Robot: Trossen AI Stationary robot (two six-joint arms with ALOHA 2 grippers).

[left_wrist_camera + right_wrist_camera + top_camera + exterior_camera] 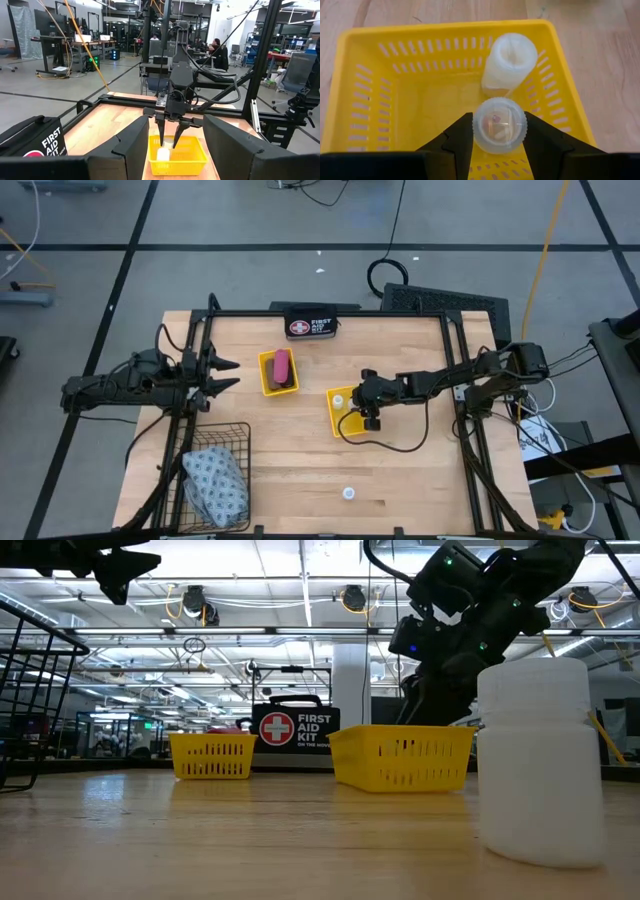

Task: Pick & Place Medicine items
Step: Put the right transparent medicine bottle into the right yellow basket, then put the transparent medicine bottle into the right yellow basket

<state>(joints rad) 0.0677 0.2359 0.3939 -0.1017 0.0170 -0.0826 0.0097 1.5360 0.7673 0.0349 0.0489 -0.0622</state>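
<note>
My right gripper hangs over the yellow tray at mid-table, shut on a small white round container. A second white container stands in that tray just beyond the fingers. A third white container stands alone on the wood near the table's near edge, large in the low view. The pink flat bar lies in the other yellow tray. The grey-blue patterned pouch lies in a wire basket. My left gripper waits open at the table's left side. My right gripper pinches the small white container by the sides of its round cap, one finger on each side. The fingers come from above, pointing down into the tray. The container is upright, cap up; whether its base touches the tray floor cannot be told.
The black First Aid case stands at the far edge behind the trays. The wire basket takes the near-left corner. Bare wood lies between the trays and the near edge. A black frame rail borders the table.
</note>
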